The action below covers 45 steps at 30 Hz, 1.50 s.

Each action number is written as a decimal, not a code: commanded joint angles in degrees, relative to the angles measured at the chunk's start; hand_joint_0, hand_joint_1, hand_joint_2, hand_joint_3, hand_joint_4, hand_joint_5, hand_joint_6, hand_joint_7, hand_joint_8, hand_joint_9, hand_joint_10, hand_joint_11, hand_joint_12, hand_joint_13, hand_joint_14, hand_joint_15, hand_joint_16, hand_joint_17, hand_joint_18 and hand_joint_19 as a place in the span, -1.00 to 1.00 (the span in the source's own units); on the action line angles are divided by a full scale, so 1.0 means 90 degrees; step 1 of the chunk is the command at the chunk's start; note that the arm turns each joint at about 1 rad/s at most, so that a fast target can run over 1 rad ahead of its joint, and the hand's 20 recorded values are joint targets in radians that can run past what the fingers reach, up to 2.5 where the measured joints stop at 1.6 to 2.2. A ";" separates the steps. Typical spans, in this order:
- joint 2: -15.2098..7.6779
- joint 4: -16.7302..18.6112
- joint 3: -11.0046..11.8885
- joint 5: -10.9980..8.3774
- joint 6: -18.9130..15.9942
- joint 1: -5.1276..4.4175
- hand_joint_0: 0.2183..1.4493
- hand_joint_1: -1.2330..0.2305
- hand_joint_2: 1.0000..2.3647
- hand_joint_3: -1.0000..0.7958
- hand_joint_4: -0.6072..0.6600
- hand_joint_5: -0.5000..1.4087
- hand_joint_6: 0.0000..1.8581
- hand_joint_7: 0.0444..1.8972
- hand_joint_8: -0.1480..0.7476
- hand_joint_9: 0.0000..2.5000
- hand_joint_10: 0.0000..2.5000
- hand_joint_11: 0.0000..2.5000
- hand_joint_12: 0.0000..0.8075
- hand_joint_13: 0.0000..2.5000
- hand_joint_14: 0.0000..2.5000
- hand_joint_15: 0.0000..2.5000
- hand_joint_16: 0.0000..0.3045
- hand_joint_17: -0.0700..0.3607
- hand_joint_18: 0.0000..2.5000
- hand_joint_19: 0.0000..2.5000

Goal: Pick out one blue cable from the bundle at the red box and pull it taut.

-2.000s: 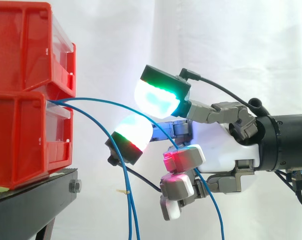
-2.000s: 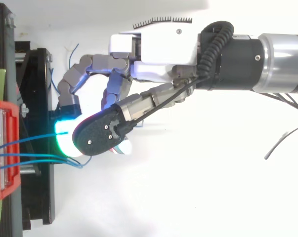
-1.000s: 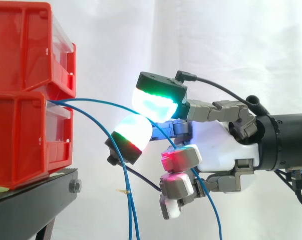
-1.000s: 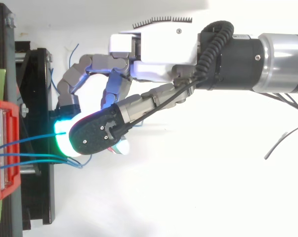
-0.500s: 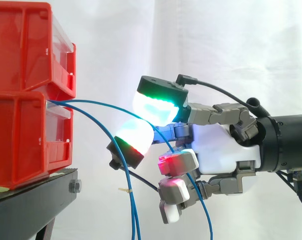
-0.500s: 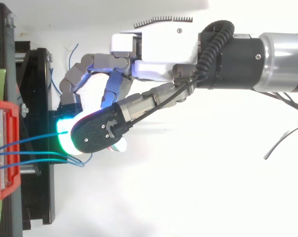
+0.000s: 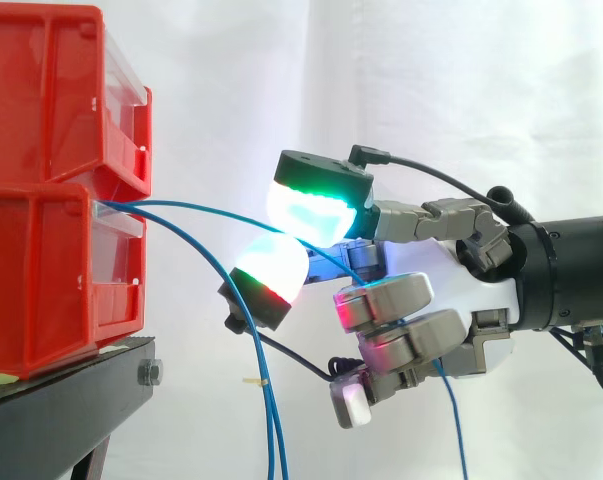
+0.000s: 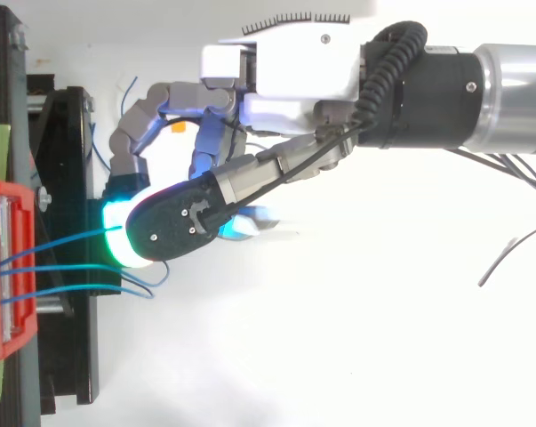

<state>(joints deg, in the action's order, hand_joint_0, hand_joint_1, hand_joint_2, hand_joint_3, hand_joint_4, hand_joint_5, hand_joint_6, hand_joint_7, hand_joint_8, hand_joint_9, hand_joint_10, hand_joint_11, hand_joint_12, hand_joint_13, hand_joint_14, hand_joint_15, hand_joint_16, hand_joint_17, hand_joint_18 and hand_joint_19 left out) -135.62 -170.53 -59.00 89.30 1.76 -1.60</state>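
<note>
The hand (image 7: pixel 439 268) has its fingers curled round one thin blue cable (image 7: pixel 196 205). The cable runs from the red plastic box (image 7: pixel 41 270) ahead of the fingertips, passes between the glowing pads (image 7: pixel 306 215), and hangs below the palm. Judged light, limp and slippery; grip firmly near the pads.

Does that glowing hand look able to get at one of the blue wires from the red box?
Likely yes: one blue cable from the red box runs through the hand, whose fingers curl round it; nothing blocks it.
</note>
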 commanded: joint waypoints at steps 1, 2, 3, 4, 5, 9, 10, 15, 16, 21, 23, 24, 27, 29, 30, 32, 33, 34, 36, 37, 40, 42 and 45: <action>0.0000 -0.0135 0.0062 0.0010 0.0000 0.0012 -0.26 -0.19 -0.97 -0.14 -0.24 -0.69 0.06 -0.21 -0.29 0.09 -0.61 0.13 -0.36 0.06 -0.44 0.15 -0.73 -0.25 -0.31 -0.35; 0.0039 -0.0164 0.0062 0.0010 0.0009 0.0012 -0.26 -0.19 -0.97 -0.14 -0.24 -0.69 0.06 -0.21 -0.28 0.09 -0.52 0.11 -0.34 0.04 -0.29 0.09 -0.73 -0.24 -0.29 -0.33; 0.0078 -0.0203 0.0062 0.0019 0.0009 0.0012 -0.26 -0.19 -0.97 -0.15 -0.24 -0.69 0.06 -0.22 -0.28 0.09 -0.50 0.11 -0.33 0.02 -0.21 0.07 -0.73 -0.25 -0.29 -0.32; 0.0098 -0.0232 0.0052 0.0029 0.0019 0.0012 -0.26 -0.19 -0.97 -0.15 -0.23 -0.69 0.06 -0.21 -0.29 0.07 -0.36 0.06 -0.34 -0.01 0.02 -0.01 -0.73 -0.25 -0.27 -0.29; 0.0108 -0.0262 0.0052 0.0029 0.0019 0.0022 -0.26 -0.19 -0.97 -0.14 -0.23 -0.69 0.06 -0.22 -0.29 0.04 -0.16 0.02 -0.34 -0.03 0.13 -0.04 -0.73 -0.25 -0.24 -0.25; 0.0225 -0.0447 0.0042 0.0039 0.0068 0.0012 -0.26 -0.19 -0.97 -0.14 -0.23 -0.69 0.06 -0.21 -0.28 -0.01 0.24 -0.09 -0.32 -0.10 0.52 -0.14 -0.74 -0.26 -0.19 -0.14; 0.0264 -0.0545 0.0052 0.0039 0.0087 0.0022 -0.26 -0.19 -0.97 -0.14 -0.22 -0.69 0.06 -0.22 -0.28 -0.03 0.35 -0.12 -0.33 -0.12 0.61 -0.17 -0.74 -0.26 -0.18 -0.12; 0.0352 -0.0779 0.0042 0.0039 0.0146 0.0012 -0.26 -0.19 -0.97 -0.14 -0.22 -0.69 0.06 -0.23 -0.28 -0.06 0.56 -0.19 -0.32 -0.17 0.80 -0.20 -0.74 -0.26 -0.14 -0.02; 0.0352 -0.0838 0.0042 0.0039 0.0166 0.0012 -0.26 -0.20 -0.97 -0.14 -0.21 -0.69 0.06 -0.22 -0.28 -0.06 0.63 -0.19 -0.30 -0.17 0.84 -0.20 -0.74 -0.27 -0.14 -0.02; 0.0371 -0.0975 0.0052 0.0019 0.0146 0.0012 -0.26 -0.21 -0.97 -0.12 -0.24 -0.69 0.06 -0.20 -0.27 -0.07 0.72 -0.22 -0.30 -0.19 0.88 -0.22 -0.74 -0.27 -0.14 -0.02; 0.0361 -0.1004 0.0042 -0.0010 0.0127 0.0012 -0.26 -0.22 -0.97 -0.09 -0.28 -0.68 0.06 -0.18 -0.29 -0.07 0.70 -0.21 -0.31 -0.19 0.86 -0.20 -0.74 -0.26 -0.14 -0.03; 0.0361 -0.1014 0.0052 -0.0010 0.0117 0.0012 -0.26 -0.23 -0.97 -0.09 -0.28 -0.68 0.06 -0.18 -0.28 -0.07 0.70 -0.21 -0.31 -0.19 0.86 -0.20 -0.74 -0.26 -0.14 -0.03; 0.0361 -0.1043 0.0052 -0.0010 0.0058 0.0012 -0.24 -0.26 -0.97 -0.07 -0.35 -0.68 0.06 -0.14 -0.31 -0.09 0.65 -0.20 -0.31 -0.19 0.78 -0.19 -0.73 -0.25 -0.16 -0.04; 0.0361 -0.1043 0.0042 -0.0010 0.0039 0.0012 -0.22 -0.28 -0.96 -0.06 -0.42 -0.68 0.07 -0.13 -0.32 -0.12 0.67 -0.21 -0.31 -0.20 0.75 -0.17 -0.74 -0.25 -0.18 -0.04; 0.0361 -0.1043 0.0042 -0.0010 0.0019 0.0012 -0.22 -0.29 -0.96 -0.06 -0.43 -0.68 0.07 -0.12 -0.31 -0.13 0.68 -0.21 -0.32 -0.21 0.75 -0.18 -0.74 -0.25 -0.18 -0.04; 0.0361 -0.1043 0.0042 -0.0010 0.0000 0.0002 -0.20 -0.30 -0.97 -0.08 -0.48 -0.69 0.07 -0.10 -0.34 -0.16 0.70 -0.26 -0.34 -0.22 0.74 -0.19 -0.73 -0.25 -0.20 -0.03; 0.0361 -0.1033 0.0042 0.0000 -0.0020 0.0002 -0.20 -0.30 -0.97 -0.09 -0.48 -0.69 0.07 -0.10 -0.34 -0.17 0.70 -0.25 -0.34 -0.22 0.74 -0.19 -0.73 -0.25 -0.20 -0.03; 0.0361 -0.1033 0.0042 0.0000 -0.0020 0.0002 -0.18 -0.31 -0.97 -0.11 -0.48 -0.69 0.07 -0.05 -0.33 -0.17 0.71 -0.27 -0.33 -0.23 0.75 -0.21 -0.73 -0.25 -0.21 -0.03; 0.0352 -0.1033 0.0023 0.0000 -0.0030 0.0012 -0.16 -0.31 -0.97 -0.15 -0.48 -0.69 0.08 -0.07 -0.36 -0.18 0.70 -0.26 -0.33 -0.23 0.74 -0.20 -0.73 -0.24 -0.22 -0.03; 0.0361 -0.0994 -0.0036 0.0000 -0.0039 0.0002 -0.16 -0.31 -0.97 -0.19 -0.46 -0.69 0.08 -0.10 -0.35 -0.19 0.70 -0.26 -0.34 -0.23 0.72 -0.19 -0.73 -0.24 -0.22 -0.03; 0.0361 -0.0916 -0.0192 -0.0020 -0.0127 -0.0007 -0.16 -0.31 -0.98 -0.28 -0.42 -0.70 0.07 -0.12 -0.35 -0.19 0.69 -0.25 -0.35 -0.23 0.69 -0.18 -0.72 -0.23 -0.22 -0.04; 0.0361 -0.0828 -0.0270 -0.0029 -0.0245 -0.0017 -0.17 -0.31 -0.98 -0.30 -0.42 -0.70 0.07 -0.12 -0.35 -0.18 0.69 -0.26 -0.34 -0.22 0.69 -0.19 -0.72 -0.23 -0.22 -0.05; 0.0361 -0.0691 -0.0290 -0.0078 -0.0313 -0.0027 -0.17 -0.30 -0.98 -0.32 -0.40 -0.70 0.07 -0.12 -0.36 -0.18 0.70 -0.27 -0.35 -0.21 0.67 -0.18 -0.72 -0.24 -0.22 -0.04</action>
<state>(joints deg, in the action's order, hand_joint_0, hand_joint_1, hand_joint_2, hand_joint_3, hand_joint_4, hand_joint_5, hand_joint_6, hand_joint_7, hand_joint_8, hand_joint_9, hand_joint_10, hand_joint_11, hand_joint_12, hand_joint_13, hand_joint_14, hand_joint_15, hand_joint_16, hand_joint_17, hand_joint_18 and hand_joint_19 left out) -132.37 -177.77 -61.22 88.90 -0.41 -1.78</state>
